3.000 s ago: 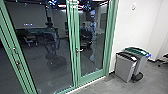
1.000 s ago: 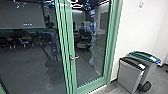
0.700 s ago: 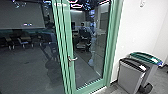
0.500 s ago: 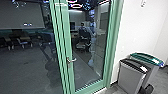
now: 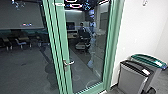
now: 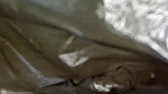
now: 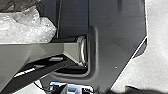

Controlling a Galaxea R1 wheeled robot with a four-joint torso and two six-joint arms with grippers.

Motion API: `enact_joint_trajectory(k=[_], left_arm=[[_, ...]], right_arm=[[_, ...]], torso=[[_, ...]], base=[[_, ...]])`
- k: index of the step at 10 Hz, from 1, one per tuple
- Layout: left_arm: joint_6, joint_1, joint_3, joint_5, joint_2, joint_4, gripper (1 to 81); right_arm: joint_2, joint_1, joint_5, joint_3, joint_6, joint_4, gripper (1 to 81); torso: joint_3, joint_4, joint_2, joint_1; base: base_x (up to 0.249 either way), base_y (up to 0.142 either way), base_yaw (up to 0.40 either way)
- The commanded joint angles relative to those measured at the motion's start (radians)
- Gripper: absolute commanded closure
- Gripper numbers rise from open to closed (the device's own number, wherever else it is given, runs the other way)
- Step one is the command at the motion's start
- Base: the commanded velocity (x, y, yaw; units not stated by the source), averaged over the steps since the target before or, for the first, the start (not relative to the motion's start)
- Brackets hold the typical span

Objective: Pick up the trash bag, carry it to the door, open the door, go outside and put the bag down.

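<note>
"Only the robot has clearly moved since the earlier frame: I've brought it nearer the door [image 5: 65, 50], so my whole head view has shifted. Nothing in the room looks displaced."

"Walk me across it, then."

"Leftmost, a dark glass panel [image 5: 25, 62] with chairs [image 5: 20, 42] beyond. Next the handle [image 5: 69, 63], its lever pointing toward the bins, with nothing touching it that I can see. The door looks shut in its green frame [image 5: 113, 47]. A person [image 5: 82, 27] shows small, behind the glass or mirrored in it; I can't say which. Then the white wall [image 5: 140, 30], and beside it a grey bin [image 5: 132, 77] with a dark lid, a green-lidded bin [image 5: 147, 60] just behind."

"And the trash bag [image 6: 50, 45]?"

"Right up against my left wrist camera, I'd judge: dark, folded film with pale crinkled plastic [image 6: 140, 22] next to it. My right wrist camera catches pale plastic too, near the robot's own bodywork."

"Is either end effector gripping it?"

"I can't tell, left or right, nor whether they're open or closed. The bag seems to be travelling with me, though."

"So what has the approach bought us?"

"I'd call the carry well along, with the opening and the set-down outside both undone."
</note>
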Motion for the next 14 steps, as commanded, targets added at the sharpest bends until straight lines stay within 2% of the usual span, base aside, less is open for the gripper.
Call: enact_joint_trajectory(k=[1, 5, 14], left_arm=[[0.006, -0.054, 0.002, 0.06, 0.001, 0.007, 81.1], [0.005, -0.053, 0.002, 0.058, 0.003, 0.005, 81.1], [0.006, -0.053, 0.002, 0.054, 0.003, 0.004, 81.1]], right_arm=[[0.009, 0.033, -0.059, 0.002, -0.004, -0.018, 1.0], [0.011, 0.036, -0.059, 0.0, -0.004, -0.018, 1.0], [0.008, 0.011, -0.034, -0.01, -0.001, -0.009, 1.0]], torso=[[0.0, 0.0, 0.0, 0.0], [0.0, 0.0, 0.0, 0.0], [0.0, 0.0, 0.0, 0.0]], base=[[0.162, -0.068, 0.0], [0.162, -0.073, 0.0], [0.136, 0.0, 0.0]])
